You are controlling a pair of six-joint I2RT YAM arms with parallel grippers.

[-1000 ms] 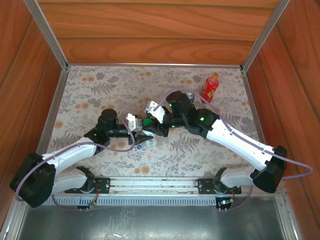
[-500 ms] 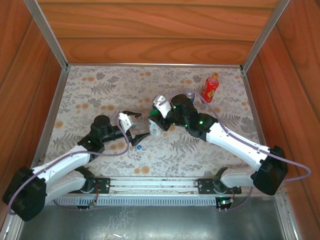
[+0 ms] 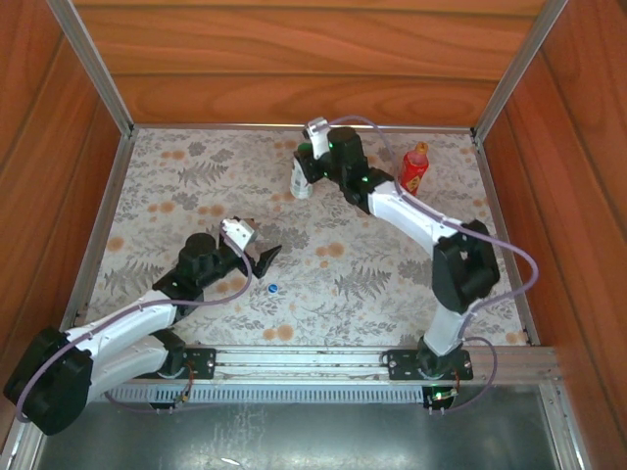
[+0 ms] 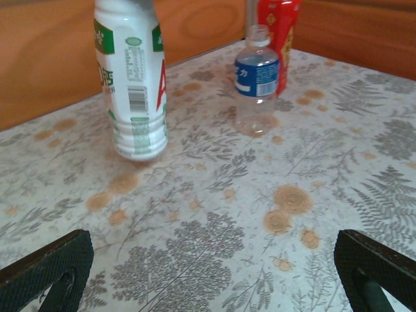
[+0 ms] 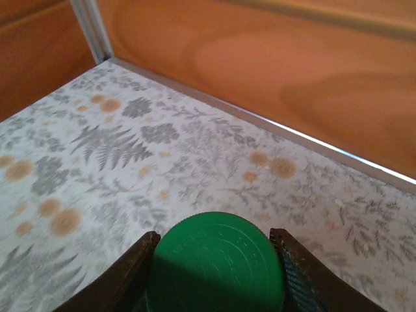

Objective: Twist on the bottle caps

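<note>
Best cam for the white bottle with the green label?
Left wrist: the white bottle appears large, label and barcode legible, top cropped. Top external has it small and far, under the right end effector. Right wrist looks down on the green cap between its fingers, the bottle body hidden beneath.

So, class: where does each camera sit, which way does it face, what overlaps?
Top external: above and behind the bases, looking down on the table; both arms show, left gripper and right gripper.
Left wrist: low on the left arm, facing far-right; its open fingers sit in the bottom corners.
Right wrist: looking over the green cap clamped in its own gripper, toward the far-left corner.
Shared: top and left wrist both show the white bottle and red bottle.
</note>
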